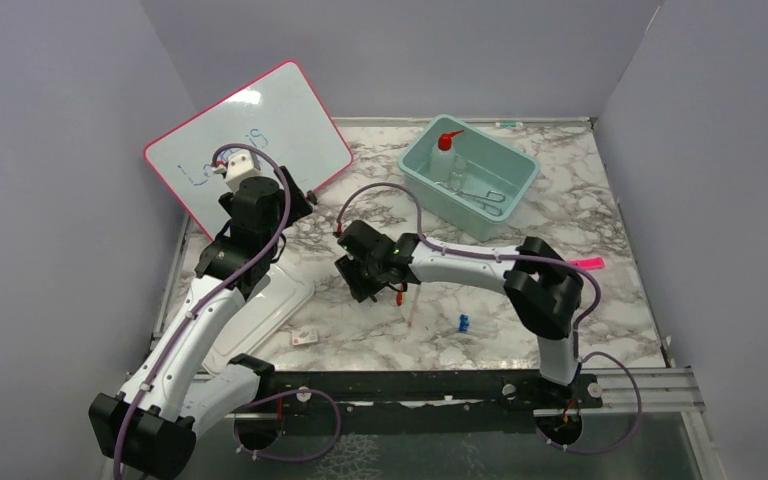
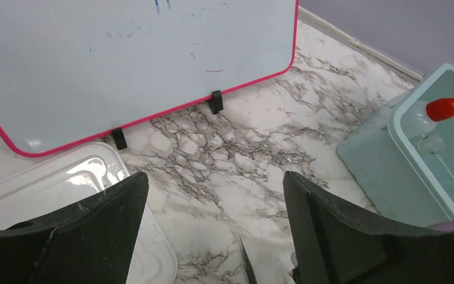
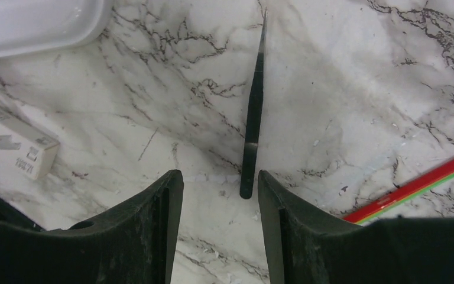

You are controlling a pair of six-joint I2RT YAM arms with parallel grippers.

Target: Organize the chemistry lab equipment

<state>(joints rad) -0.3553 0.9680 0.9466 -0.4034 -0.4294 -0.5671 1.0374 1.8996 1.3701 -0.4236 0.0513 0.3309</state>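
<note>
Black tweezers [image 3: 253, 118] lie flat on the marble table. Their near end sits just ahead of the gap of my right gripper [image 3: 220, 177], which is open and low over the table, nearer the right finger, with nothing gripped. A thin red stick [image 3: 414, 186] lies to the right of it. In the teal bin [image 1: 415, 165] stand a clear squeeze bottle with a red cap [image 1: 447, 140] and metal forceps [image 1: 487, 197]. My left gripper [image 2: 214, 177] is open and empty, held above the table in front of the whiteboard; the bottle's red cap [image 2: 443, 108] shows at its right.
The pink-framed whiteboard [image 1: 250, 135] stands at the back left on black feet. A white lid [image 1: 265, 305] lies below the left arm, with a small white box [image 1: 305, 338] beside it. A blue piece [image 1: 463, 322] and a pink item [image 1: 587, 264] lie on the right side.
</note>
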